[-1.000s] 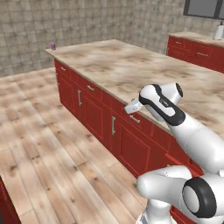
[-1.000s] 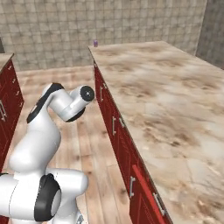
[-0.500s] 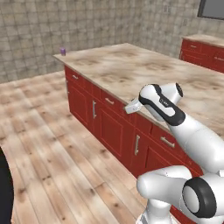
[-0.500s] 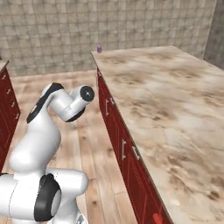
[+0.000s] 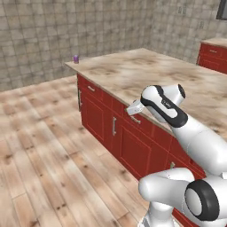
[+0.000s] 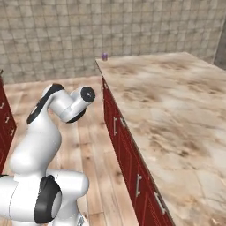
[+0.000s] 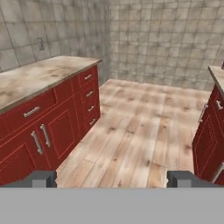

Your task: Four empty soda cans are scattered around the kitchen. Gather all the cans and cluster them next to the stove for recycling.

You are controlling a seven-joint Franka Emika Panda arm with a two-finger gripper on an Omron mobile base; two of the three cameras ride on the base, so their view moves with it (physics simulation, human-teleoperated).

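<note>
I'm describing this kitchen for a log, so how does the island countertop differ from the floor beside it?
The island countertop is beige marbled stone, while the floor is pale wooden planks. The countertop sits raised on red cabinets and carries a small purple can at its far corner; the floor lies low. Both are light, warm-toned flat surfaces.

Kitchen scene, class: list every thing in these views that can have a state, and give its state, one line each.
purple soda can: upright, at the far corner of the island countertop, nothing touching it.
gripper: open, empty, pointing over the wooden floor.
island cabinet doors: shut.
island drawers: shut.
side cabinet drawers: shut.
</note>
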